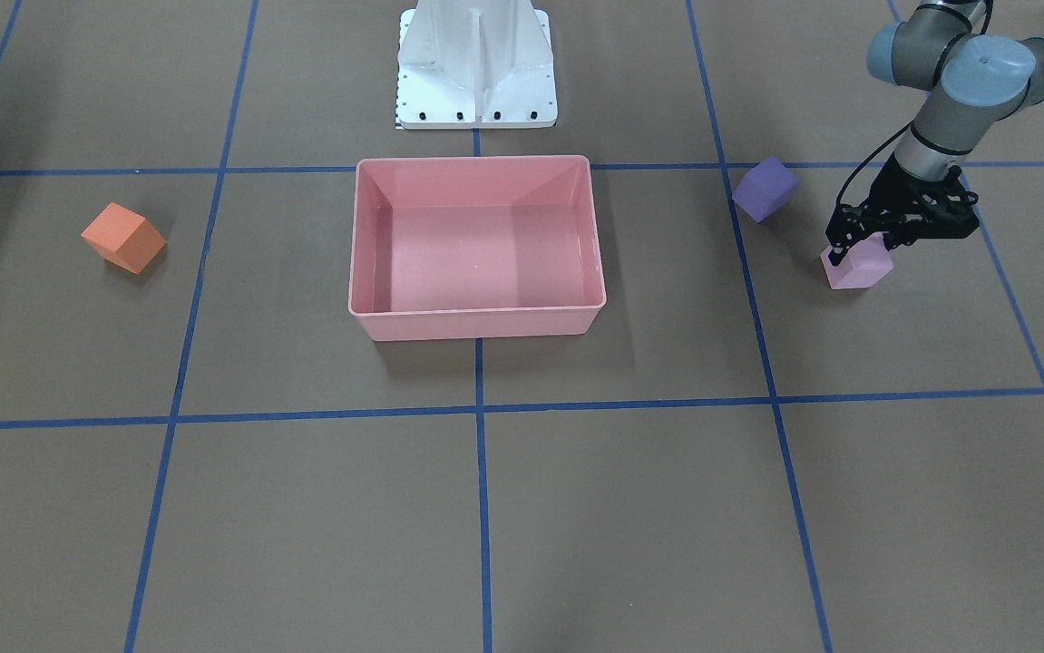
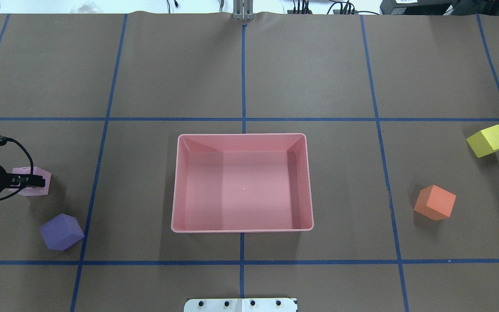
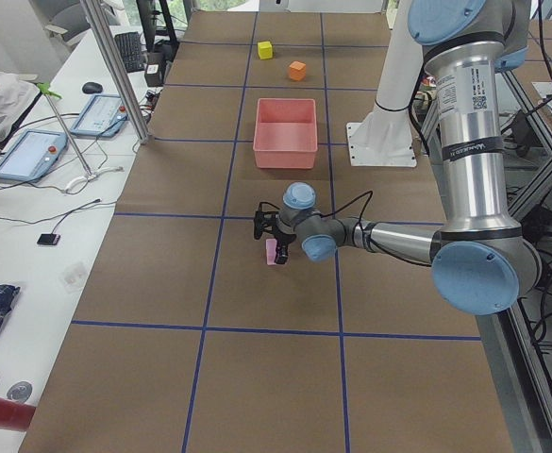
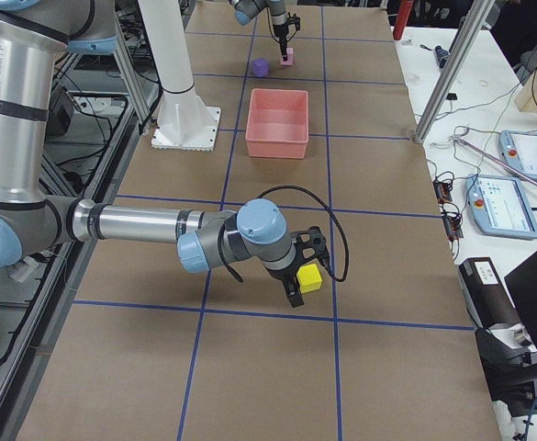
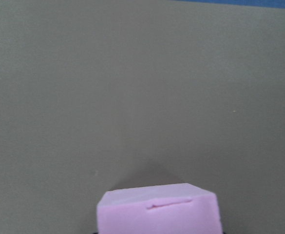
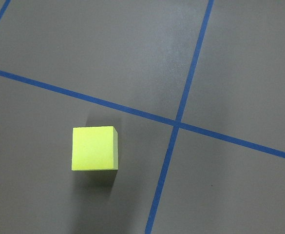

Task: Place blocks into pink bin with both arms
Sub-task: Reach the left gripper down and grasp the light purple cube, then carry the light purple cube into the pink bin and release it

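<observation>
The pink bin stands empty at the table's middle. My left gripper is down over the light pink block, fingers on either side and closing on it; the block is at table level. It fills the bottom of the left wrist view. The purple block lies beside it. My right gripper shows only in the exterior right view, well above the table next to the yellow block; I cannot tell if it is open. The orange block lies between bin and yellow block.
The white robot base stands behind the bin. Blue tape lines divide the brown table into squares. The right wrist view shows the yellow block near a crossing of tape lines. Side benches with tablets flank the table ends.
</observation>
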Tool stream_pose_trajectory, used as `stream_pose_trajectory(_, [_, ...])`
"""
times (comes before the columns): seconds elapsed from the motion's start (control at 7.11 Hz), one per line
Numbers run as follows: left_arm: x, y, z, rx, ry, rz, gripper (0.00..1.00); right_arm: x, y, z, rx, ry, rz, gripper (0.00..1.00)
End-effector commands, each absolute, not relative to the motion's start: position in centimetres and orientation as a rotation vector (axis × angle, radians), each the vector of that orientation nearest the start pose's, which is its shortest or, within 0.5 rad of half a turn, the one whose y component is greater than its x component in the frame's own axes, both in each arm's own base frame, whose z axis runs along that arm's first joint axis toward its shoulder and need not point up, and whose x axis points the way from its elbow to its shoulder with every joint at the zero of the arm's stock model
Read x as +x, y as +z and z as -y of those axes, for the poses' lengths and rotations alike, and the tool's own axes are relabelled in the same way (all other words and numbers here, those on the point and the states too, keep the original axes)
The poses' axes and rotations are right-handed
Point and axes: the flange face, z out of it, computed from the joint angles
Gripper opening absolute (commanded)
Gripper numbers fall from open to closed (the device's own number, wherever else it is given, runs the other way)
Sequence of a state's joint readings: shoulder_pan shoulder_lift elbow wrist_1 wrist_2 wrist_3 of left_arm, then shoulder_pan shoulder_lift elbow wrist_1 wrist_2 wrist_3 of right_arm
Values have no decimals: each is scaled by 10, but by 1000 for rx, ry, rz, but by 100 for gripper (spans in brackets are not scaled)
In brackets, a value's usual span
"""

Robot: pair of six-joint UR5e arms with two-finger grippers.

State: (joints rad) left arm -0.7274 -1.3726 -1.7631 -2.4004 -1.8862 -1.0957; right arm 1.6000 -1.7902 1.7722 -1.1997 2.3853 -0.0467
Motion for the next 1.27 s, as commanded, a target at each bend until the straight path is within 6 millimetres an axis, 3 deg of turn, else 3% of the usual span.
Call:
stream_pose_trajectory(0.0, [261, 531, 371, 258, -92, -894, 0, 73, 614, 415, 361, -158, 798, 100])
stream_pose_trajectory(0.28, [262, 422, 370, 238, -101, -896, 0, 70, 612, 414, 356, -161, 835, 100])
stream_pose_trajectory(0.42, [276, 369, 379, 234, -106, -903, 0, 68, 608, 415, 326, -89, 861, 100])
stream_pose_trajectory(0.56, [300, 316, 395, 209, -165, -931, 0, 52, 600, 418, 308, -47, 880, 100])
stream_pose_trajectory(0.7, [338, 261, 391, 175, -160, -955, 0, 37, 594, 421, 302, -13, 902, 100])
stream_pose_trajectory(0.84, [372, 206, 380, 130, -174, -966, 0, 22, 586, 422, 309, 20, 926, 100])
stream_pose_trajectory(0.98, [404, 158, 357, 87, -160, -973, 0, 4, 578, 423, 293, 49, 949, 100])
stream_pose_trajectory(1.12, [439, 127, 328, 99, -149, -963, 0, -6, 573, 423, 283, 71, 963, 100])
